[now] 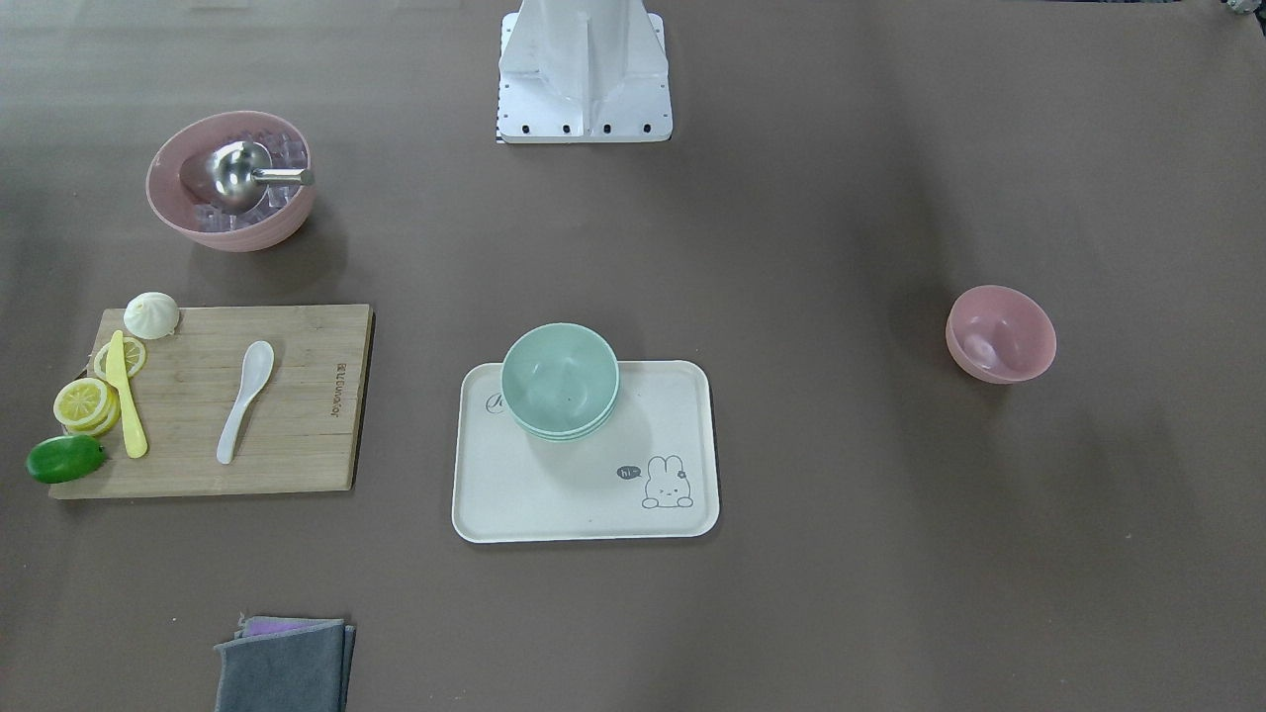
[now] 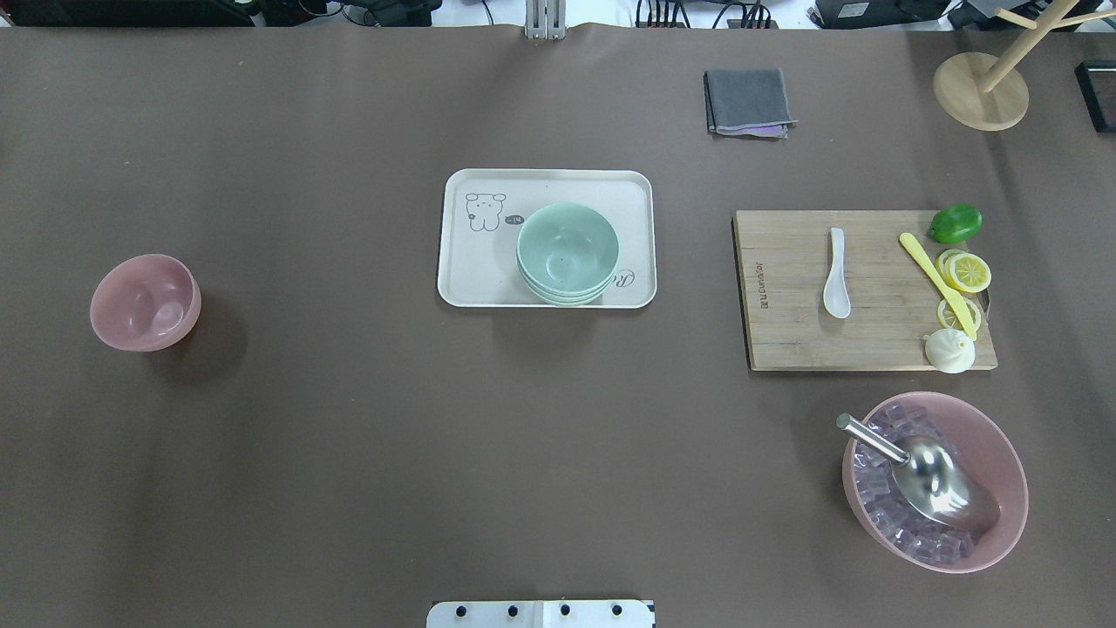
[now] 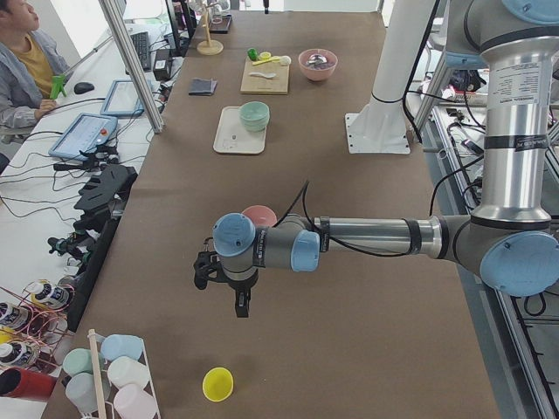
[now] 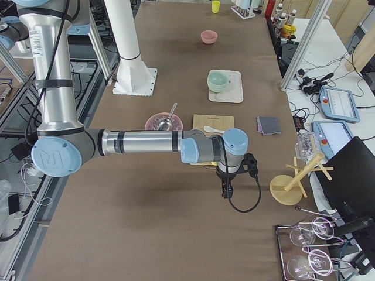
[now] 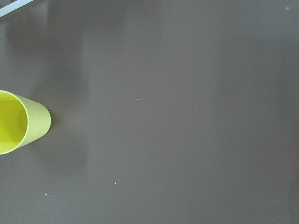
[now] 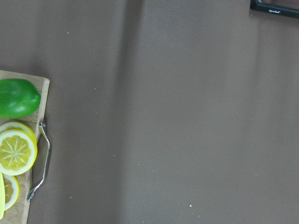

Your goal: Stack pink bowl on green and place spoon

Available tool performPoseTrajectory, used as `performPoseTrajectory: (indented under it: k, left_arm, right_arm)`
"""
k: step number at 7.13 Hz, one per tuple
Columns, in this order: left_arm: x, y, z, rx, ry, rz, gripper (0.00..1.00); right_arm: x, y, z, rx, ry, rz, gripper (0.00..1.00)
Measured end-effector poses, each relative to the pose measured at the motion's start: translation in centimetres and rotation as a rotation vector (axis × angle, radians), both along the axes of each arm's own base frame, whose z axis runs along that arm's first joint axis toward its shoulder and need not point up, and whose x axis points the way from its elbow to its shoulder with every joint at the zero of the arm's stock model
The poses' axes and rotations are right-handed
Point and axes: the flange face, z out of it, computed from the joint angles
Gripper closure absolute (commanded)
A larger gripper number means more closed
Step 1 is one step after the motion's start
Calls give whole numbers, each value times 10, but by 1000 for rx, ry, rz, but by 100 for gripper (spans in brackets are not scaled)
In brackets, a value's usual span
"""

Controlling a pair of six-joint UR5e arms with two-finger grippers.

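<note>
The small empty pink bowl (image 2: 145,302) stands alone on the table on my left side; it also shows in the front view (image 1: 1000,334). A stack of green bowls (image 2: 568,253) stands on the white tray (image 2: 471,262) at the table's middle. The white spoon (image 2: 836,273) lies on the wooden cutting board (image 2: 785,323) on my right side. My left gripper (image 3: 240,303) hangs past the pink bowl at the table's left end. My right gripper (image 4: 226,190) hangs beyond the cutting board at the right end. Both show only in the side views, so I cannot tell whether they are open or shut.
A large pink bowl (image 2: 994,453) holds ice cubes and a metal scoop (image 2: 924,475). On the board lie a lime (image 2: 955,223), lemon slices (image 2: 968,272), a yellow knife (image 2: 937,283) and a bun (image 2: 949,351). A grey cloth (image 2: 748,101), a wooden stand (image 2: 981,92) and a yellow cup (image 5: 18,122) stand around.
</note>
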Motion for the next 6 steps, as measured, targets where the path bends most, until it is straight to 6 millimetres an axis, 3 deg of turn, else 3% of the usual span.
performPoseTrajectory:
  k: [6]
  left_arm:
    - [0, -3, -11, 47, 6, -2, 2]
  right_arm:
    - [0, -1, -1, 1, -1, 0, 0]
